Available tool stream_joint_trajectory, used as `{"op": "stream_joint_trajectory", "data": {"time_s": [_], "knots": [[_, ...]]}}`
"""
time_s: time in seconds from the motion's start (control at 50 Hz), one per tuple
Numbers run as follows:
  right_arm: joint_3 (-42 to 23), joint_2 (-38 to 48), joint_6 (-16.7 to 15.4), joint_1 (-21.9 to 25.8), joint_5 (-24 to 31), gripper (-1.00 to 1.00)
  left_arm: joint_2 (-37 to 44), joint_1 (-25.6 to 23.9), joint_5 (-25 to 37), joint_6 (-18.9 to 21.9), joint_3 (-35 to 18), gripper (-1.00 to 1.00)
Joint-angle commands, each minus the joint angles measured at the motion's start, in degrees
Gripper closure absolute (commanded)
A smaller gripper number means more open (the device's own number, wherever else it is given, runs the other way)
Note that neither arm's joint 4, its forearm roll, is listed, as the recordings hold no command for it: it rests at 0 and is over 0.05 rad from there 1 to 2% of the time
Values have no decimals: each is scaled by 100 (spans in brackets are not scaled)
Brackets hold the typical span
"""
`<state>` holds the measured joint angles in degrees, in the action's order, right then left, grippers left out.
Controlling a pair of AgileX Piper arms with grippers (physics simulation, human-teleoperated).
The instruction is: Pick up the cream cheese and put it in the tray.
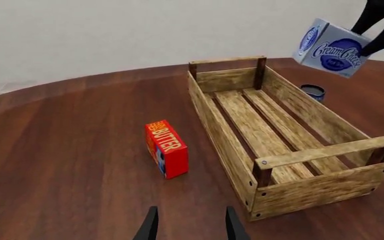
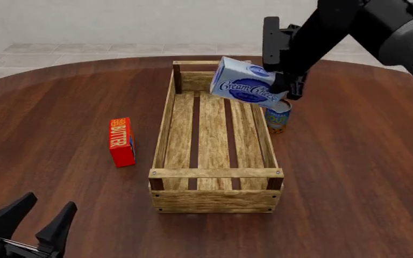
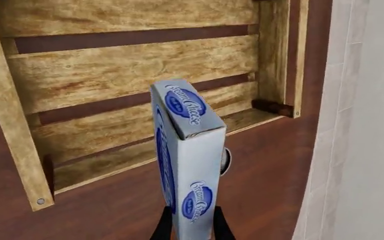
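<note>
Cream cheese: the cream cheese box (image 2: 246, 86) hangs tilted in the air over the far right part of the tray (image 2: 162, 126), above its right wall, clear of the slats.
Right gripper: the right gripper (image 2: 284, 86) is clenched on the box, its fingers pinching the two broad faces at one end; the right wrist view shows the carton standing up from between the dark fingertips.
Left gripper: the left gripper (image 2: 28, 221) is released, fingers spread, holding nothing, low over the near left of the counter (image 2: 49, 91).
Tray: long wooden crate with a slatted floor and low walls, lying lengthwise away from the arms, nothing inside it.
Handling: likely a light, stiff cardboard carton with smooth printed faces; held at one end it may pivot or slip, so a pinch nearer the middle of the broad faces would be steadier, and hard pressure could dent the walls.
Other things: the butter box (image 2: 122, 141) stands on the counter left of the tray, apart from it; a small can (image 2: 278, 119) stands just outside the tray's right wall.
Hidden: the can is partly covered by the carton and gripper, its label unreadable; the finger contact is mostly screened by the box.
</note>
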<state>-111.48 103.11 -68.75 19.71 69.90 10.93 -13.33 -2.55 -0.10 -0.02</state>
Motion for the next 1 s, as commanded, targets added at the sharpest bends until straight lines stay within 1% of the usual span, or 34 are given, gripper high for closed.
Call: {"op": "stream_joint_trajectory", "data": {"time_s": [0.02, 0.1, 0.16, 0.26, 0.36, 0.5, 0.74, 0.84, 0.86, 0.88, 0.92, 1.0], "knots": [[-354, 381, 57, 427, 0, 100, -13, -4, -1, -17, 0, -100], [-514, 521, 135, 593, 0, 100, -44, -7, 32, -23, 0, -100], [-559, 618, 87, 647, 0, 100, -35, -13, 23, -31, -1, -100], [-657, 778, 131, 752, 0, 100, -42, -20, 21, -42, -1, -100], [-726, 946, 78, 851, -1, 100, -114, -21, 88, -53, -1, -100], [-816, 1142, -205, 723, -1, 100, -222, -19, 189, -54, -2, -100], [-892, 1337, -175, 786, -3, 100, -199, -43, 185, -48, -1, -100], [-894, 1385, -264, 764, -6, 100, -196, -39, 184, -49, -1, -100], [-897, 1391, -333, 755, -47, 100, -185, -39, 173, -47, -1, -100], [-931, 1432, -320, 747, -55, 100, -175, -41, 165, -47, -1, -100], [-863, 1444, -339, 737, -134, 100, -186, -44, 176, -48, -1, -100], [-361, 1352, -470, 700, -442, 100, -211, -41, 198, -41, -2, -100]]}}
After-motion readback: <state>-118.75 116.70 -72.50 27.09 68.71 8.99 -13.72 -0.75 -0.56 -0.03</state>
